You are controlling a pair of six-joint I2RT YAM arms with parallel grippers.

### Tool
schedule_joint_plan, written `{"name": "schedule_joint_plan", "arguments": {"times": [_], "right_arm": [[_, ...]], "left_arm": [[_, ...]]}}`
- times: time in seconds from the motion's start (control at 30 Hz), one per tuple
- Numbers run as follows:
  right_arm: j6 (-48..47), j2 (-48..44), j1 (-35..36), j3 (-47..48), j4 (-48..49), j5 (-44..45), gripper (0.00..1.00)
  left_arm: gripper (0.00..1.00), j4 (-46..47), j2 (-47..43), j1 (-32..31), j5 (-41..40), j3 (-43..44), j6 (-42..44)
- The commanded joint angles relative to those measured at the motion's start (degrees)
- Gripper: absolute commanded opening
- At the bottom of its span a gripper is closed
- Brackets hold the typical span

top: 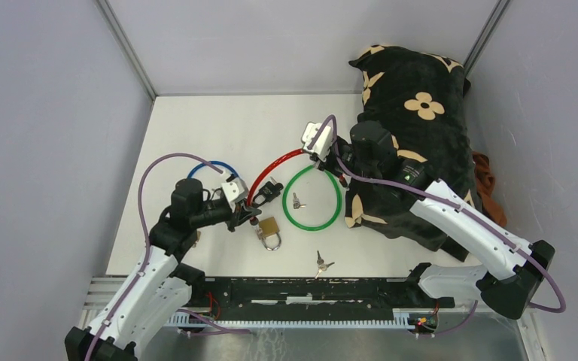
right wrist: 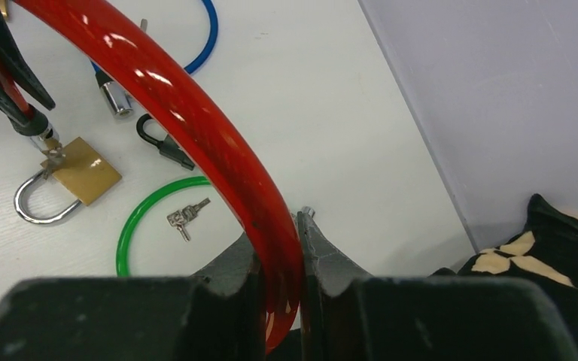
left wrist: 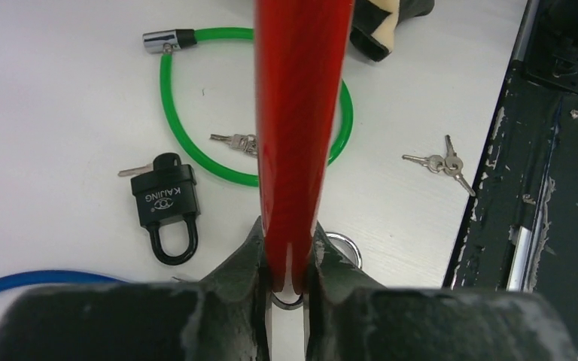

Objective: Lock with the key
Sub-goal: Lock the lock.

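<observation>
White table (top: 196, 128), grey walls on three sides. L gripper (top: 244, 213) (left wrist: 287, 259) was clamped on the red cable (top: 278, 159) (left wrist: 301, 113) (right wrist: 196, 120) near one end, fingers tight on both sides, no gap. R gripper (top: 323, 154) (right wrist: 278, 259) was clamped on the same cable further along, so the cable arched up off the table btwn the two.

Cable's metal end poked out just below the L fingers, right at a corner of the brass padlock (top: 269, 227) (right wrist: 83, 171); touching or not, couldn't tell. Brass padlock lay flat, shackle toward the near edge. Black padlock (top: 271, 189) (left wrist: 167, 199) lay flat just beyond it, w/ a bit of silver key showing by its body.

Green cable (top: 312, 226) (left wrist: 167, 98) (right wrist: 132, 226) made a closed ring on the table beside the red one. Inside the ring lay one key bunch (top: 296, 201) (left wrist: 237, 141) (right wrist: 184, 218), clear of the ring itself. 2nd key bunch (top: 321, 264) (left wrist: 444, 164) lay apart, near the front edge by the black rail (top: 308, 289).

Blue cable (top: 211, 164) (left wrist: 30, 278) (right wrist: 207, 37) curved on the far side of the L arm. Black flowered bag (top: 414, 135) (right wrist: 549, 248) filled the far-right corner, w/ the R arm reaching across it.
</observation>
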Motion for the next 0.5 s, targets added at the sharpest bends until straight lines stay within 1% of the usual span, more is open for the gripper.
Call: {"name": "schedule_joint_plan", "arguments": {"times": [0.0, 0.03, 0.07, 0.2, 0.27, 0.33, 0.37, 0.47], "right_arm": [[6.0, -2.2, 0.3, 0.8, 6.5, -1.1, 0.00], [8.6, -2.7, 0.3, -1.6, 9.1, -1.0, 0.02], [11.0, -3.2, 0.3, -3.9, 11.6, -1.0, 0.06], [21.1, -6.3, 0.1, -16.1, 23.0, 1.1, 0.24], [25.0, -7.8, -0.3, -21.8, 29.2, 1.5, 0.29], [28.4, -9.0, -0.7, -26.9, 34.8, 0.9, 0.31], [29.8, -9.4, -0.9, -29.1, 37.4, 0.6, 0.34], [31.6, -10.1, -1.8, -34.1, 42.1, -0.4, 0.46]], "left_arm": [[0.02, 4.7, 0.0, -0.2, -1.3, -1.0, -0.5], [0.02, 7.7, -0.6, -0.2, -1.3, -1.2, -2.9], [0.02, 11.7, -1.6, -0.2, -1.5, -1.5, -6.2], [0.02, 35.8, -6.2, -0.2, -1.5, -5.1, -22.9], [0.02, 45.1, -7.7, -0.3, -1.9, -7.2, -29.1], [0.02, 49.0, -9.0, -0.3, -1.8, -8.8, -32.9], [0.02, 49.6, -9.7, -0.3, -1.6, -9.5, -33.9], [0.02, 50.2, -12.0, 0.0, -1.9, -10.7, -36.0]]}}
